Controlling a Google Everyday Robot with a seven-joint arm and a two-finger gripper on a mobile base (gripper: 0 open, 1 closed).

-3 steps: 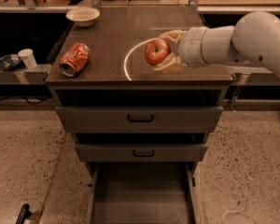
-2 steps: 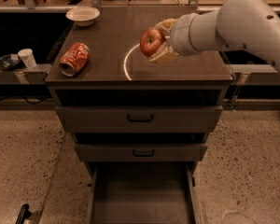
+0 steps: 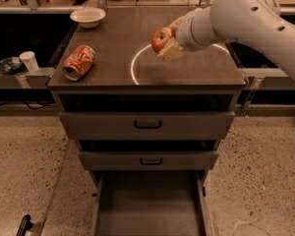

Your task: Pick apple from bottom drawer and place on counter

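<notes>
The red apple [image 3: 161,39] with yellowish patches is held in my gripper [image 3: 166,42], which is shut on it above the counter [image 3: 113,53], over the left part of the thin white circle outline [image 3: 133,68]. My white arm [image 3: 246,18] reaches in from the upper right. The bottom drawer [image 3: 150,205] stands pulled open at the bottom of the cabinet, its flat floor bare.
A crushed orange-red soda can [image 3: 79,62] lies on the counter's left side. A white bowl [image 3: 88,16] sits at its back left. Two drawers with black handles [image 3: 147,125] are shut. A white cup [image 3: 28,61] stands on the low shelf at left.
My gripper has carried the apple toward the back of the counter, still over the circle's left part. The arm has swung with it.
</notes>
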